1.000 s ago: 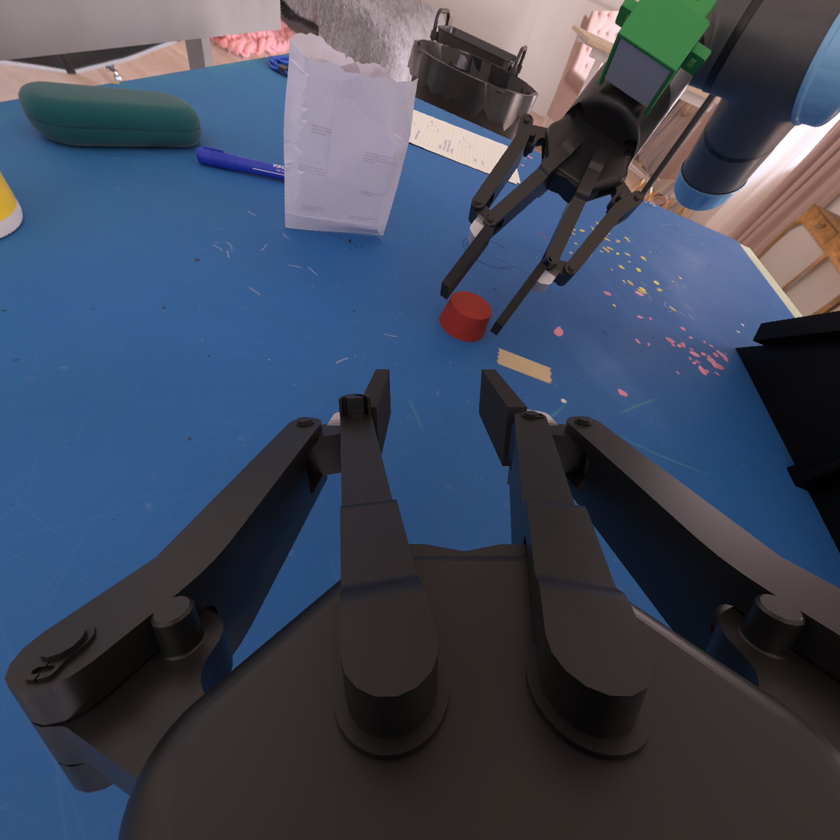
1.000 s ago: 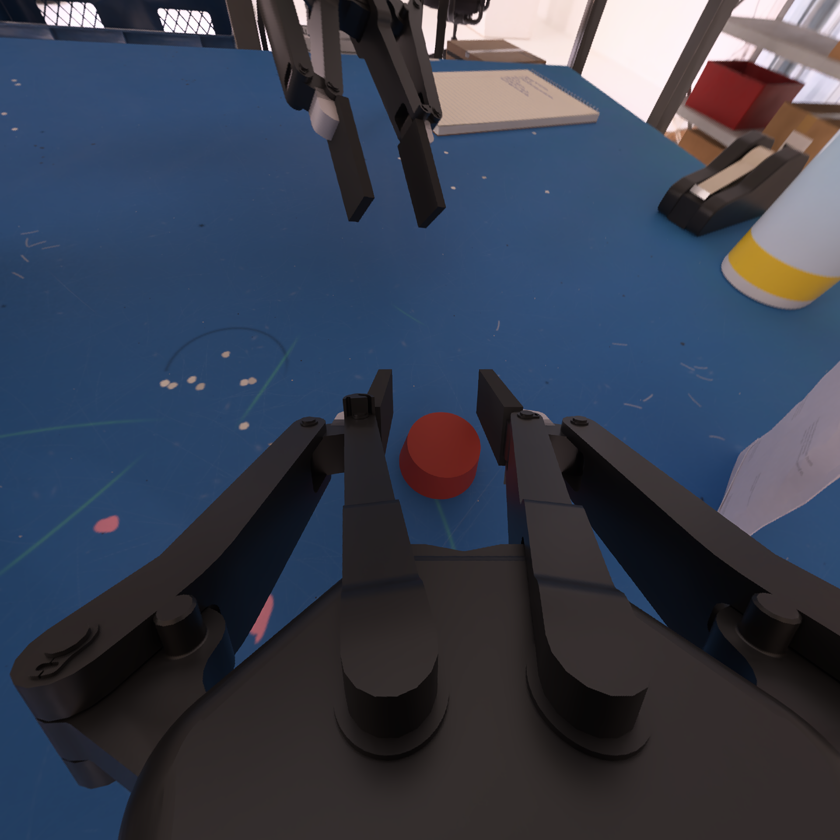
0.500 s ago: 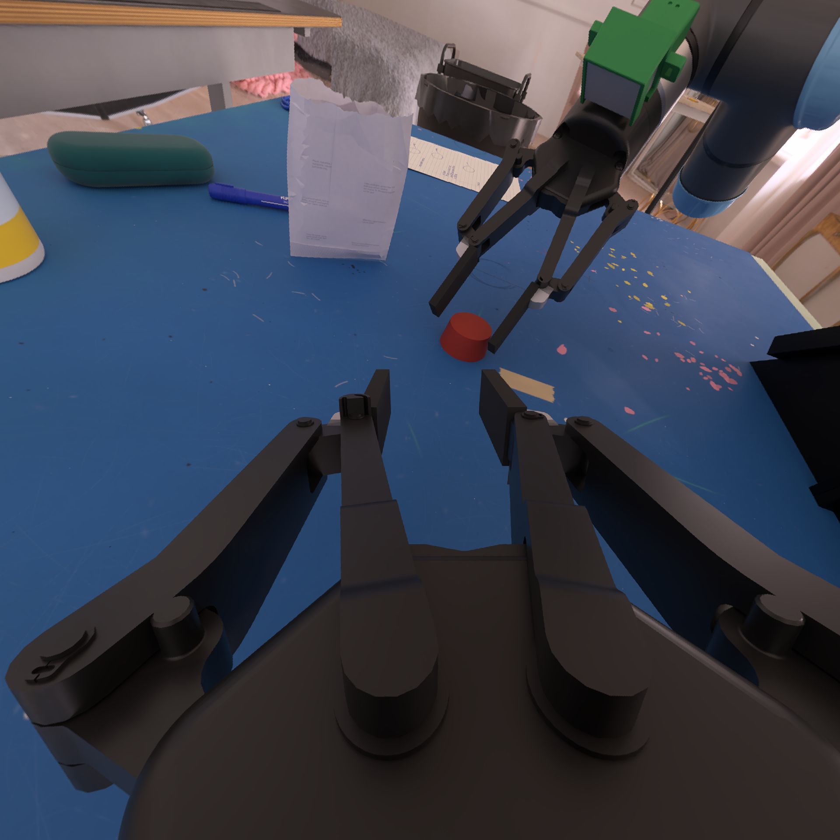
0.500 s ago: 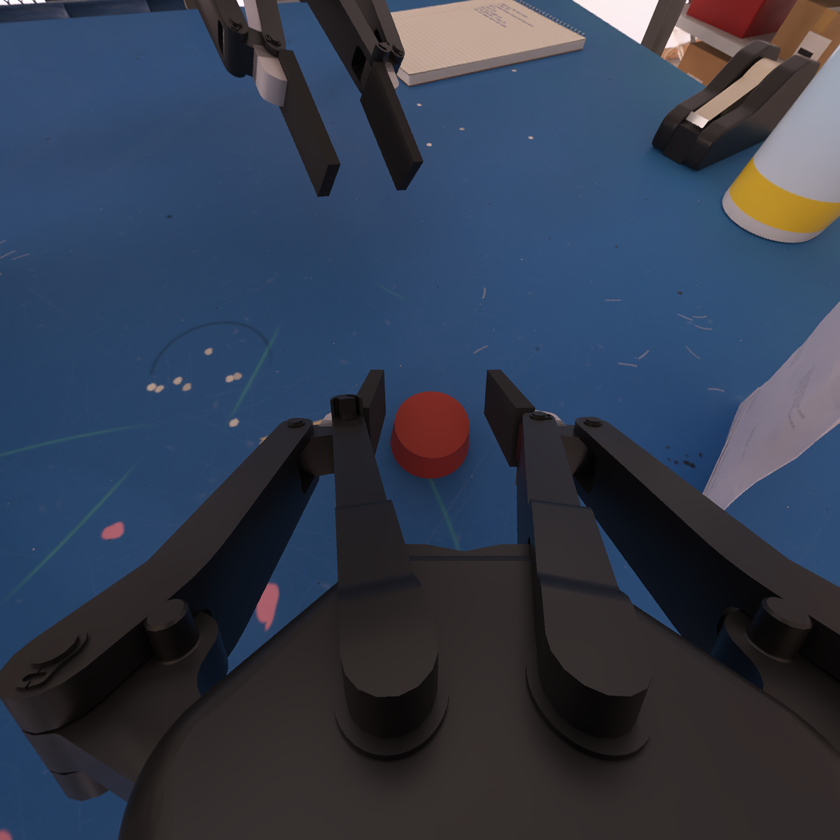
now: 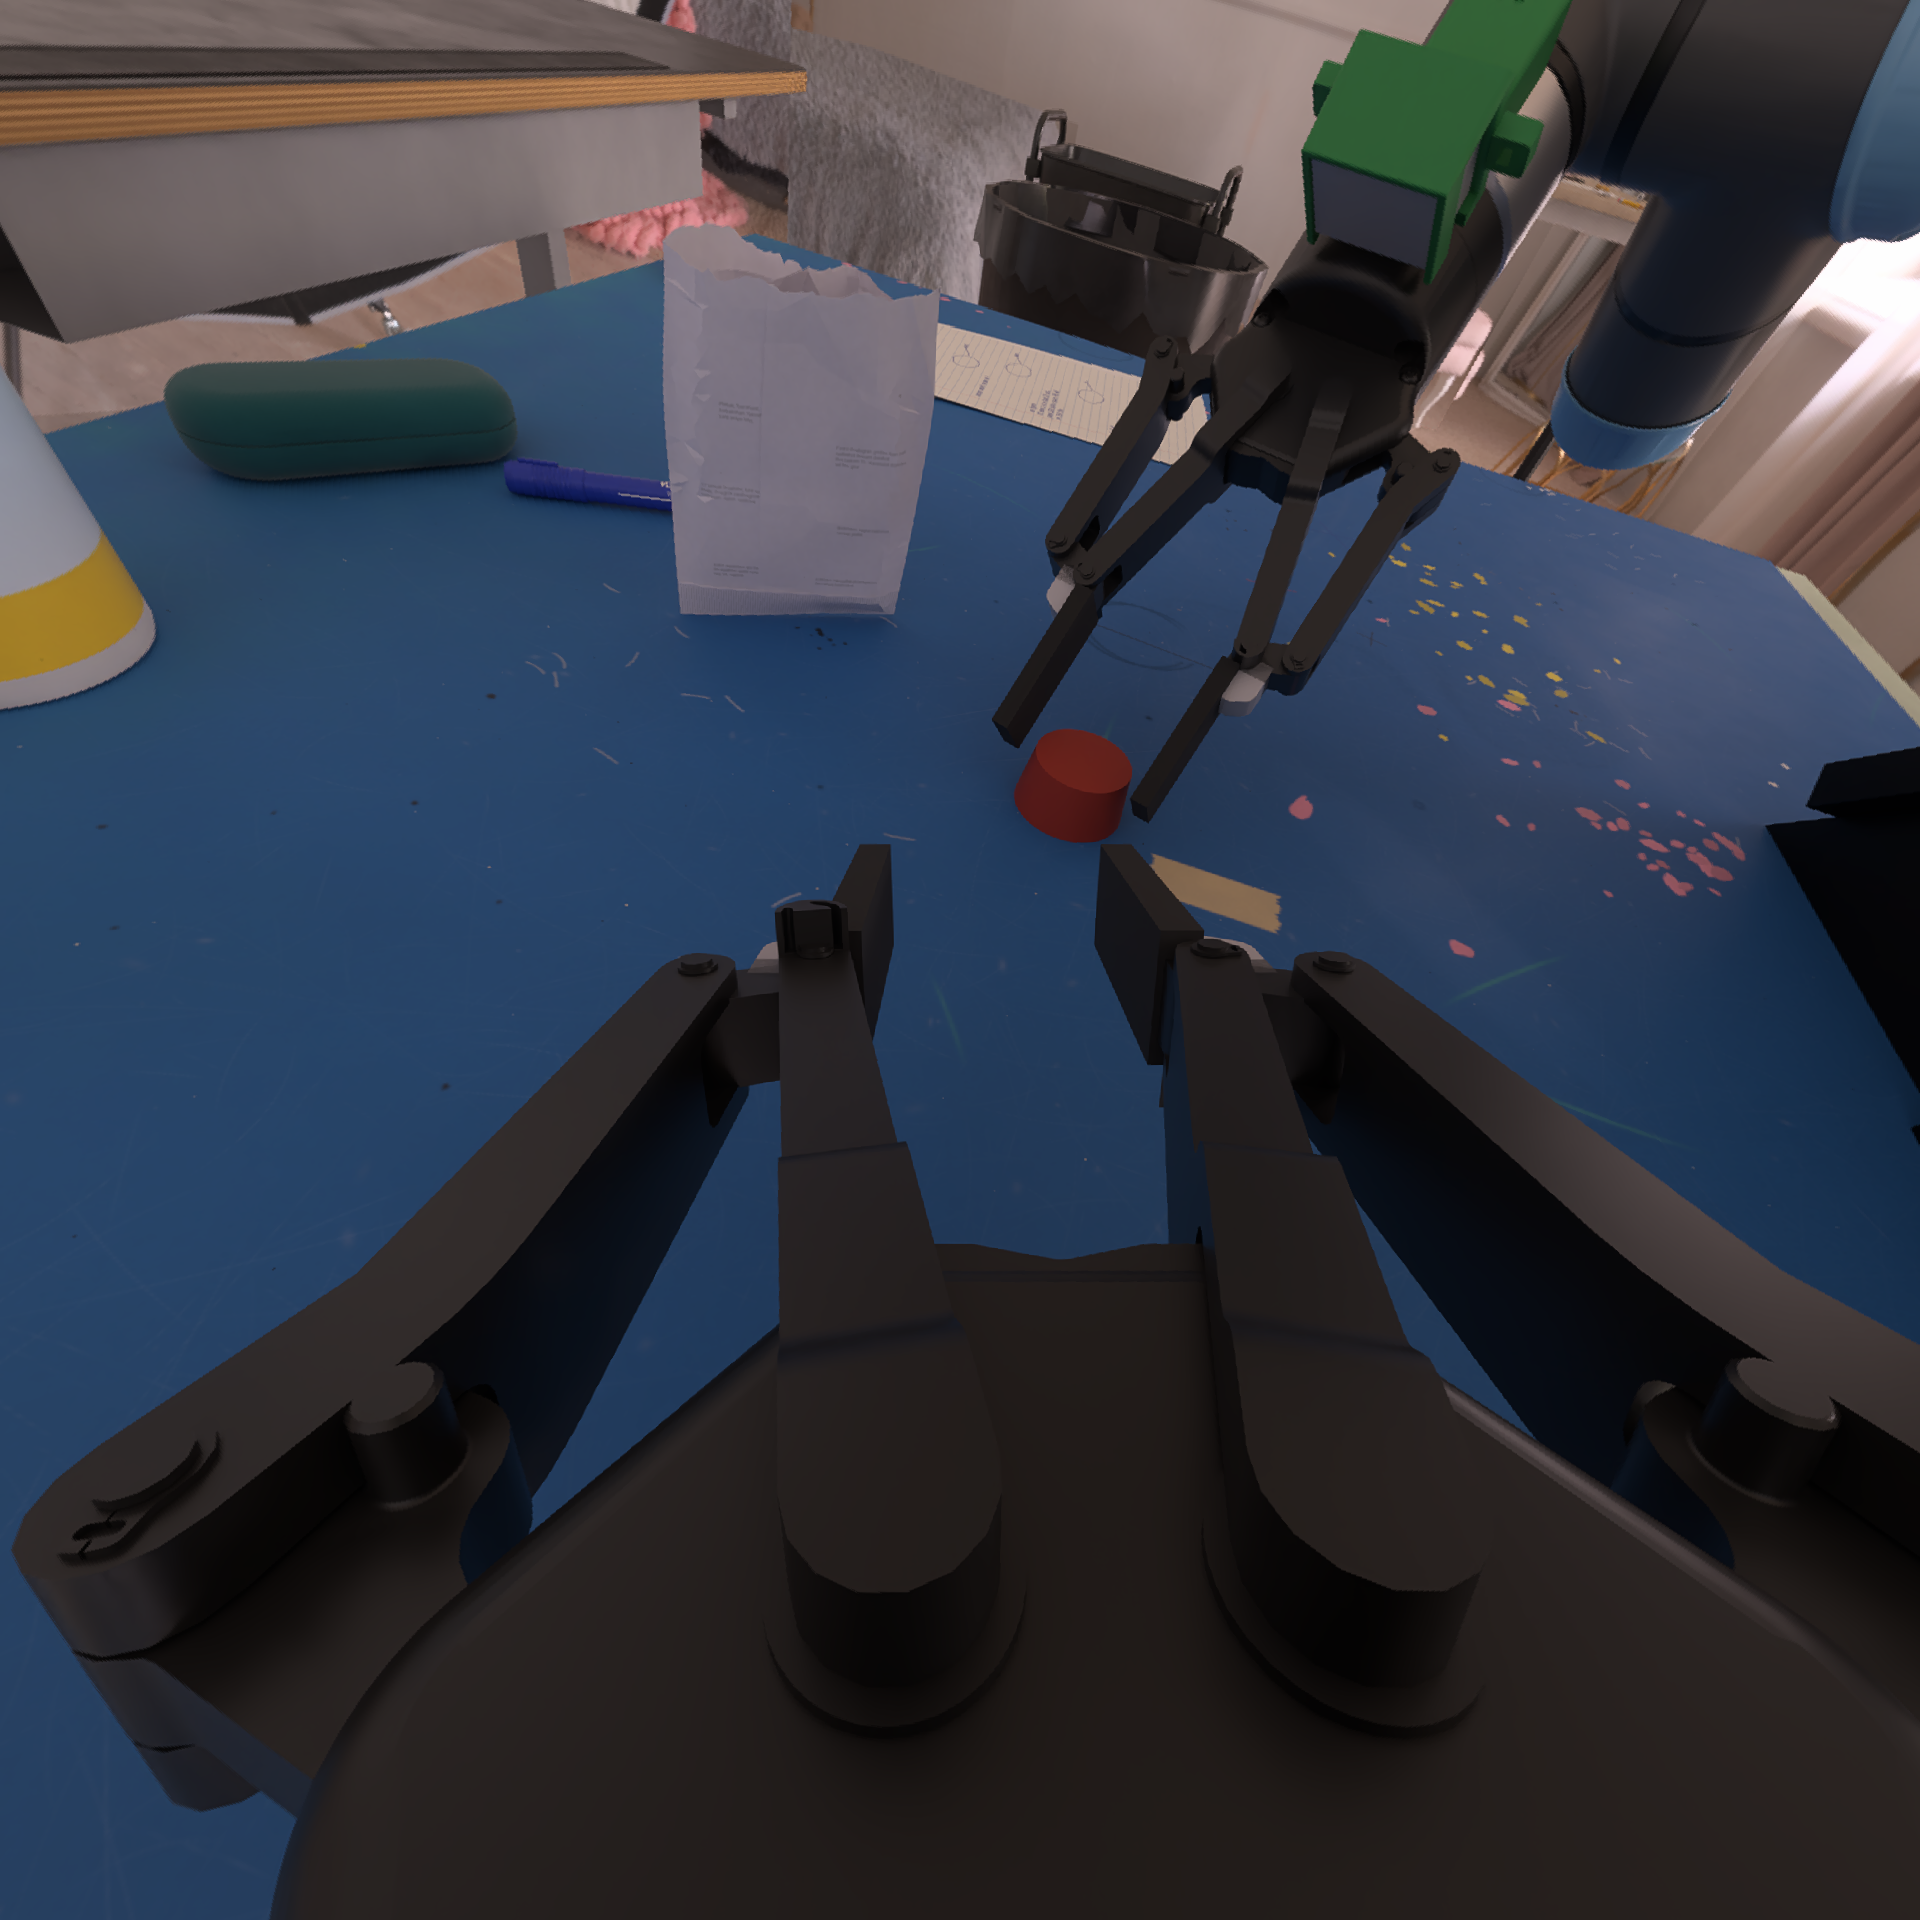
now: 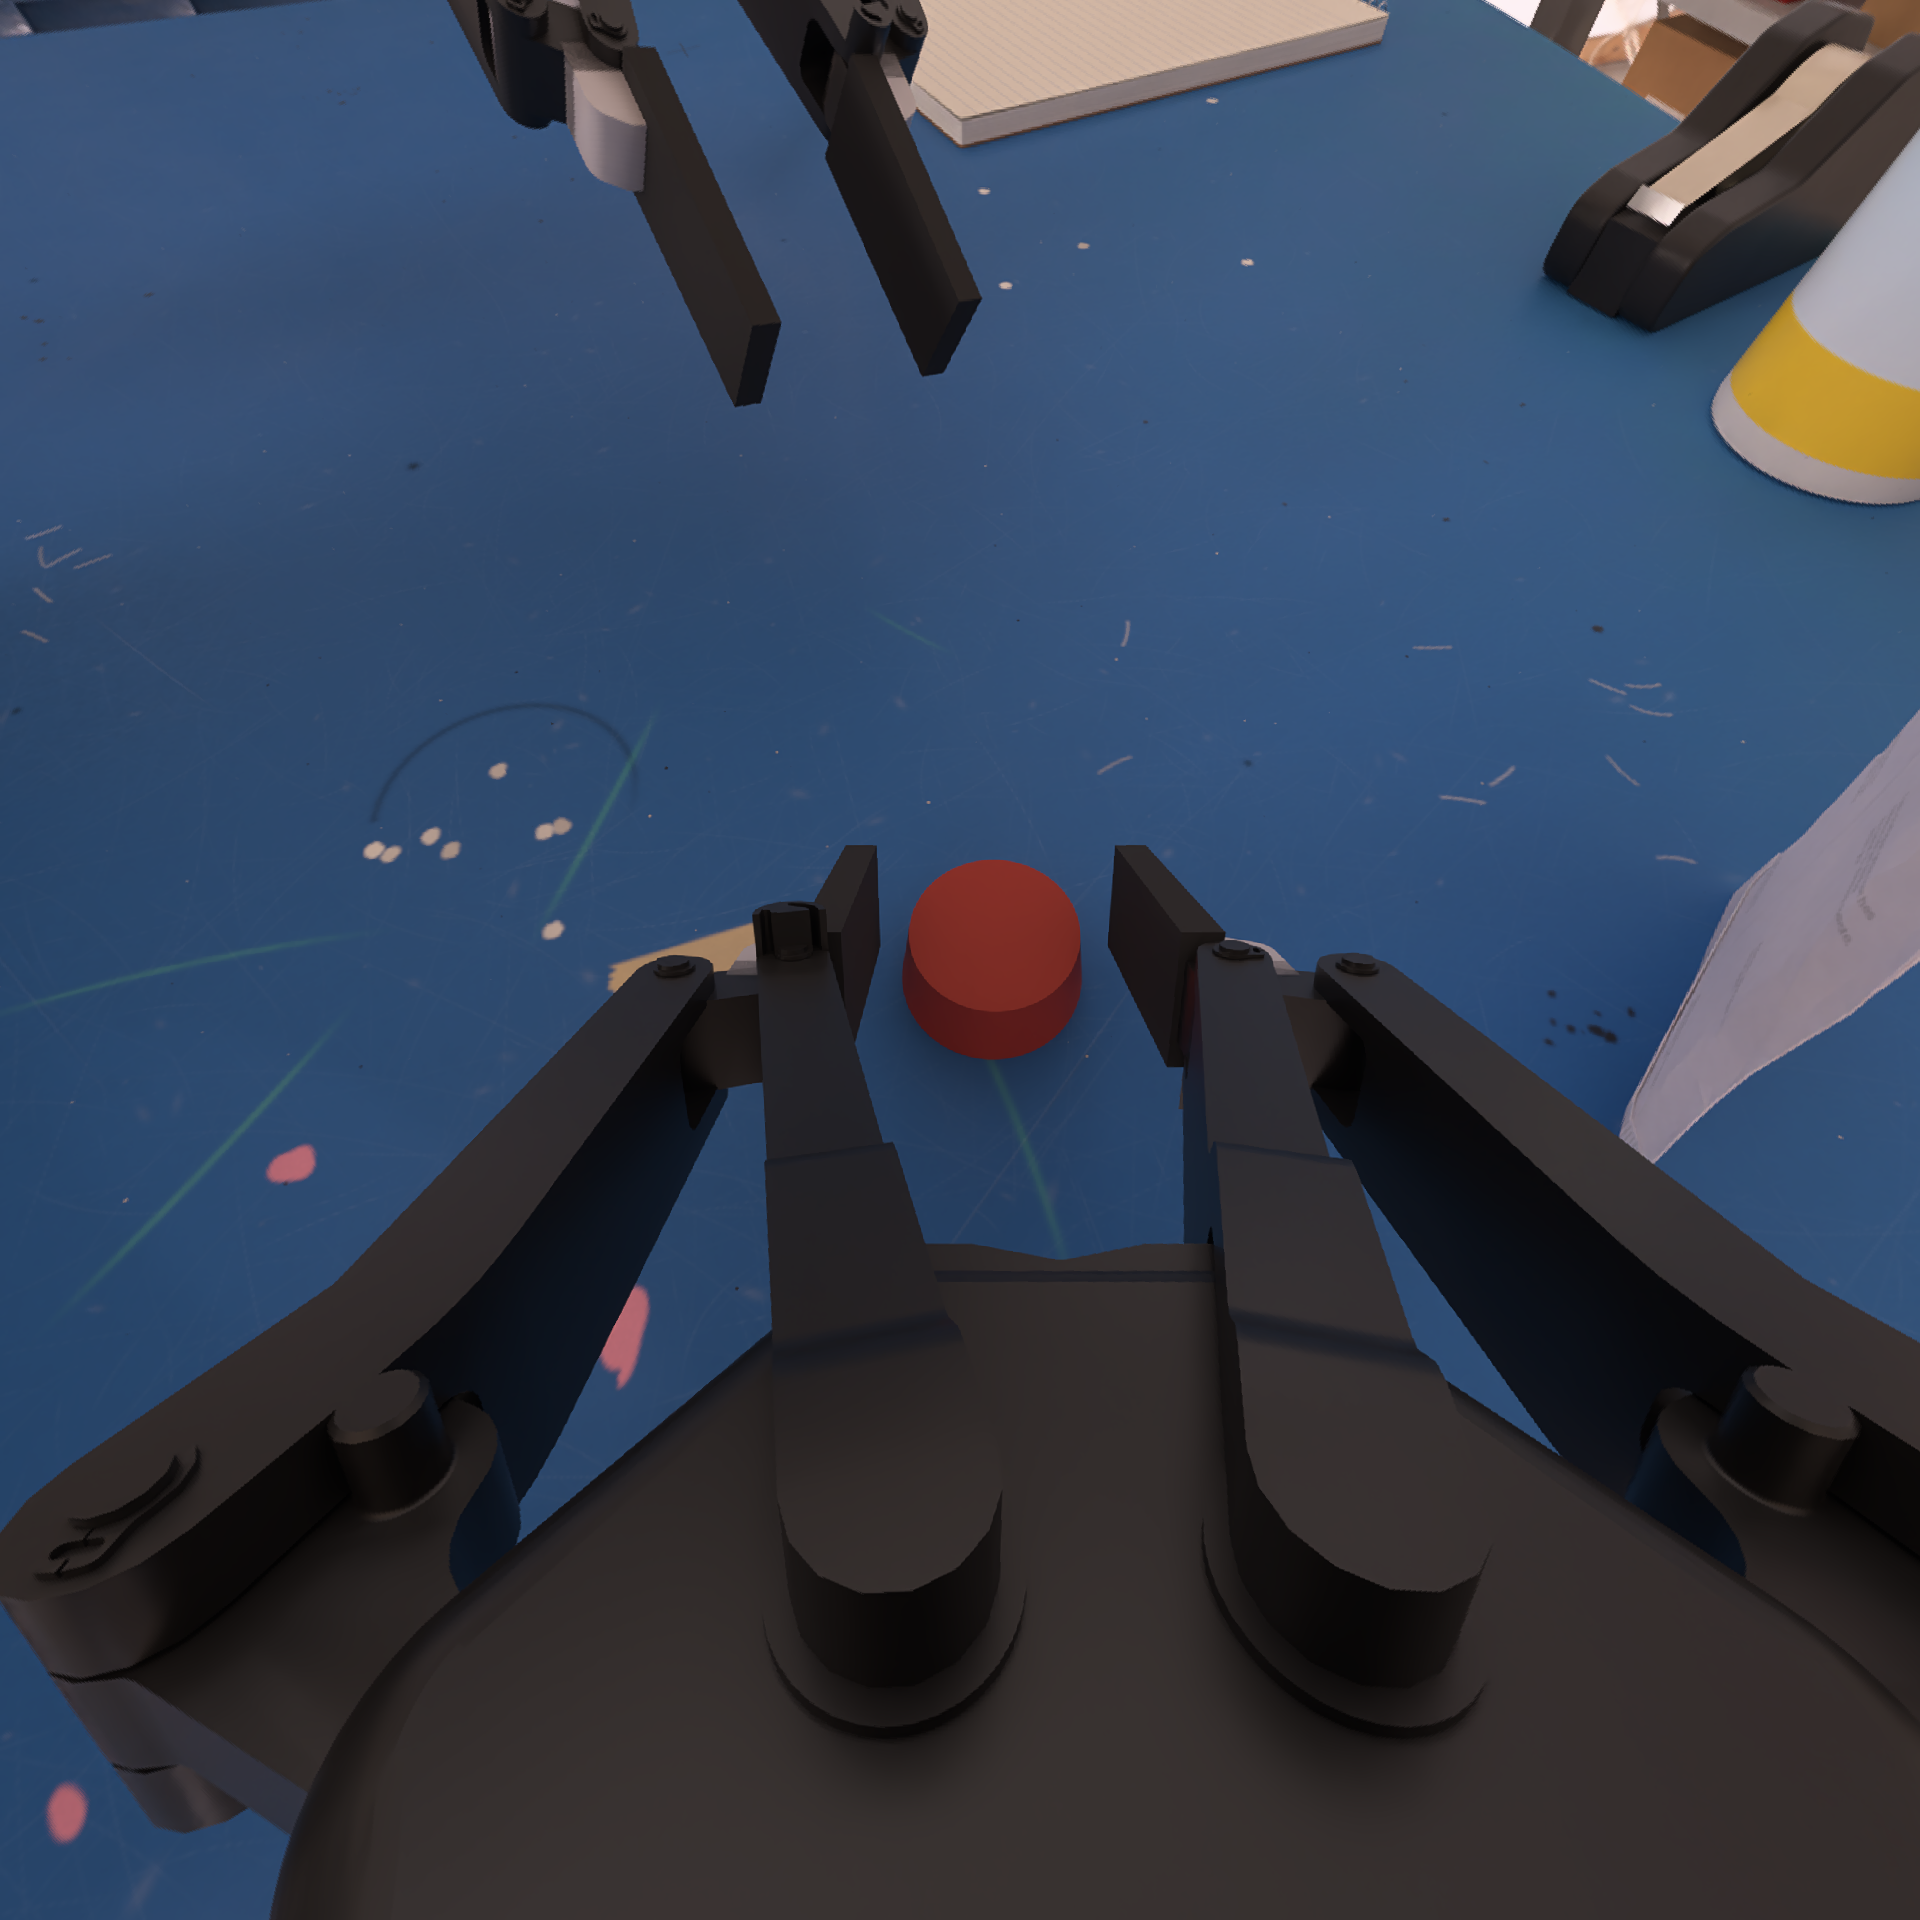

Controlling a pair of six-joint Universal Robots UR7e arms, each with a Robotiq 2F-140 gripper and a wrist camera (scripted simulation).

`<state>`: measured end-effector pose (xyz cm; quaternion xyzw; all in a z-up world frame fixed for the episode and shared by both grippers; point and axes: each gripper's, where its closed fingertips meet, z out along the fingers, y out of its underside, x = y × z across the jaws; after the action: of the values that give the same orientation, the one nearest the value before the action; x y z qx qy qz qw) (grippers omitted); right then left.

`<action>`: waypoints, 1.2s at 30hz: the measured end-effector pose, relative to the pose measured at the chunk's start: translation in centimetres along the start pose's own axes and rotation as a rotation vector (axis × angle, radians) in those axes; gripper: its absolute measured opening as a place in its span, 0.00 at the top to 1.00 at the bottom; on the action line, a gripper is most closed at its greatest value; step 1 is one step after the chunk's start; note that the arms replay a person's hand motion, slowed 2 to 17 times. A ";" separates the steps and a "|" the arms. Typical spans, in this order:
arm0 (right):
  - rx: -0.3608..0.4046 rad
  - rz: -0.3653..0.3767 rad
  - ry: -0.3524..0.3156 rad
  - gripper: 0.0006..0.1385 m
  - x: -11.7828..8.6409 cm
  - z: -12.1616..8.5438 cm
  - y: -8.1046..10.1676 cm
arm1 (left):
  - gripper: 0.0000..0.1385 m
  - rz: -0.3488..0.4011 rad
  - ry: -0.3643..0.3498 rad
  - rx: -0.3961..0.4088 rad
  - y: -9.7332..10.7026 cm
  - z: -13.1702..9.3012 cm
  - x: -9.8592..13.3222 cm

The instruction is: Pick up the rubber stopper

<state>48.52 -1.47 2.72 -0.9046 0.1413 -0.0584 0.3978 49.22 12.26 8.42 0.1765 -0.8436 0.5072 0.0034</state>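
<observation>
The red rubber stopper [image 6: 992, 956] stands on the blue table [image 6: 1247, 499], narrow face up. My right gripper [image 6: 994, 883] is open, its two fingertips on either side of the stopper with small gaps, not touching it. The left wrist view shows the same stopper [image 5: 1072, 784] between the right gripper's [image 5: 1075, 774] lowered fingers. My left gripper [image 5: 995, 883] is open and empty, hovering above the table short of the stopper; it also shows in the right wrist view [image 6: 852, 364].
A white paper bag [image 5: 795, 436], blue marker [image 5: 587, 483], green case [image 5: 338, 416], white-and-yellow cone [image 5: 62, 582] and black bucket [image 5: 1112, 260] stand beyond. A tape strip [image 5: 1216, 894] lies near the stopper. A notepad [image 6: 1143, 52] and tape dispenser [image 6: 1704, 208] sit farther off.
My right gripper has lowered around the stopper and opened slightly wider. My left gripper has stayed about where it was.
</observation>
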 end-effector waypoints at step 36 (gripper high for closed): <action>-0.139 0.076 -0.057 0.66 -1.4 0.7 0.4 | 0.62 -0.020 0.000 -0.090 1.0 0.3 0.3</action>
<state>47.23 -0.83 1.96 -0.9253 0.1680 -0.0075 0.3398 48.67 12.29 7.51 0.1844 -0.8638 0.4687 0.0165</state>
